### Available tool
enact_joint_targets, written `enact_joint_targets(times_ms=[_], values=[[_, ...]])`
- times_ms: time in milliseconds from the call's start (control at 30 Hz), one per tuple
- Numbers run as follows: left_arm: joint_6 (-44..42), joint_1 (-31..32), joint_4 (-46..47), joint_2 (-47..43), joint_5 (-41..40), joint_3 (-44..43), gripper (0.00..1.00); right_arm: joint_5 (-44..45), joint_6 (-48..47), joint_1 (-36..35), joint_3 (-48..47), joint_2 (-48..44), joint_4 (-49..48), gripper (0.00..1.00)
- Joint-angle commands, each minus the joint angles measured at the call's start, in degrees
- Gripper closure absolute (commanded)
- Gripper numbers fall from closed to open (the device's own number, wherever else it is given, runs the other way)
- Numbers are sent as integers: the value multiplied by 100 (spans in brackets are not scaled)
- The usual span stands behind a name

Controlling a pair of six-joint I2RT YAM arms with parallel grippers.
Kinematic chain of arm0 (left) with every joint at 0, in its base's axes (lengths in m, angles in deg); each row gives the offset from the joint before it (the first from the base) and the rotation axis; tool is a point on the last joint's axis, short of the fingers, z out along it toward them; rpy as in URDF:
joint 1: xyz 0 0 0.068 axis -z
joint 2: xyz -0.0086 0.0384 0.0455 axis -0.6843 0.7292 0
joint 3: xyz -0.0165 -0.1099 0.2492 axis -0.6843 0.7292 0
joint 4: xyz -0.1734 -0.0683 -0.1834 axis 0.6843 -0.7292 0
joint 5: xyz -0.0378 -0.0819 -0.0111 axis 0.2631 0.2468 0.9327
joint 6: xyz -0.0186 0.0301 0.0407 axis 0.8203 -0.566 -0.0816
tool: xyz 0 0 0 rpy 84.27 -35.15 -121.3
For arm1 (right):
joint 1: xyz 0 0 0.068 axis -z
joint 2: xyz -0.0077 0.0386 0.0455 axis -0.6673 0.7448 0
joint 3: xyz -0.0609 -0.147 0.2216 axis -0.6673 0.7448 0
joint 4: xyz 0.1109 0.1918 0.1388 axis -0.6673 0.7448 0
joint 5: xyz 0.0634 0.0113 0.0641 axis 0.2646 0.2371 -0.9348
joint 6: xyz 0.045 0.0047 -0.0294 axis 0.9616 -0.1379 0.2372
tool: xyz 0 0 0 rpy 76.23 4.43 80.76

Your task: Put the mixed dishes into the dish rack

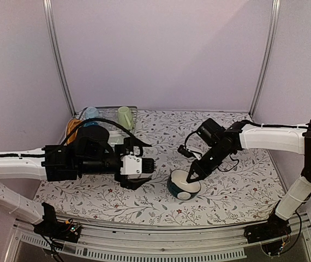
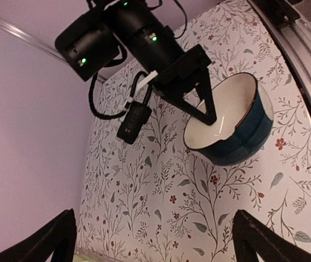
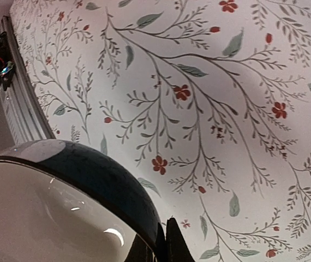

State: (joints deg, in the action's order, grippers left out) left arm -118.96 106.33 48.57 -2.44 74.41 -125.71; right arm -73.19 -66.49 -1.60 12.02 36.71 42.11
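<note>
Right fingers [image 2: 207, 112] pinch the bowl [image 2: 241, 134], its rim between them: glazed, probably weighty, breakable, slippery. Left fingers [image 2: 54, 243] gape wide, empty.

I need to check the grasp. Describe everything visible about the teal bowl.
The teal bowl is round and glossy and looks ceramic, with a dark teal outside, a white inside and a thin dark rim. It is held tilted above the floral tablecloth, near the front middle. The right gripper is shut on its rim, one finger inside.
</note>
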Motion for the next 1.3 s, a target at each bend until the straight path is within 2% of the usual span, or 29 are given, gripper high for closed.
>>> enact_joint_targets(times_ms=[0, 133, 467, 833, 1000, 1267], values=[[-781, 523, -127, 117, 576, -6, 0, -1579, -251, -239, -249, 175, -303, 100], [-1102, 906, -482, 578, 502, -419, 0, -2239, -254, -296, -321, 281, -408, 100], [-1751, 1208, -660, 807, 985, -515, 0, -2477, -534, -356, -473, 439, -287, 100], [-2170, 1274, -158, 1164, 659, -526, 0, -2649, -584, -398, -555, 584, -294, 100], [-2106, 1270, 22, 1191, 619, -451, 0, -2733, -612, -460, -521, 562, -346, 100], [-1858, 1190, 813, 1039, 800, -46, 2, -2764, -779, -542, -488, 515, -362, 100]])
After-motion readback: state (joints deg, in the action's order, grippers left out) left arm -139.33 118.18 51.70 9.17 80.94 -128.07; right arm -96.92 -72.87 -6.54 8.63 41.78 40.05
